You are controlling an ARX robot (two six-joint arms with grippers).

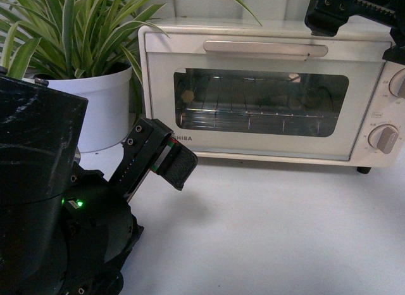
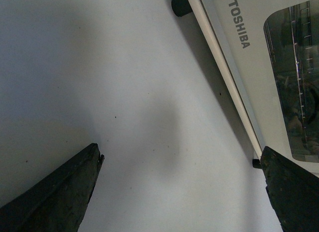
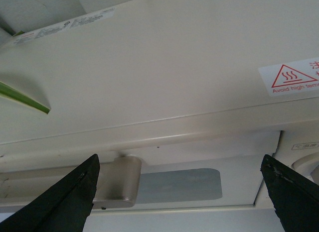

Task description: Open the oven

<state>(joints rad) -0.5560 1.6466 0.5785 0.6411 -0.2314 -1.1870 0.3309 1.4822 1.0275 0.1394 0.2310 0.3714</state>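
Observation:
The cream-white TOSHIBA oven (image 1: pixel 266 99) stands at the back with its glass-windowed door shut, a long bar handle (image 1: pixel 266 49) across the top and two round knobs (image 1: pixel 385 138) on the right. My left gripper (image 1: pixel 171 157) is open and empty, low in front of the oven's lower left corner; its wrist view shows the bare tabletop and the oven's bottom edge (image 2: pixel 234 72). My right gripper (image 3: pixel 182 192) is open and hovers above the oven's top right, over the right end of the handle (image 3: pixel 117 184). In the front view only its black body (image 1: pixel 345 10) shows.
A green striped plant in a white pot (image 1: pixel 101 108) stands left of the oven, close behind my left arm. The white tabletop (image 1: pixel 272 225) stretches in front of the oven. A heat warning sticker (image 3: pixel 291 75) sits on the oven's top.

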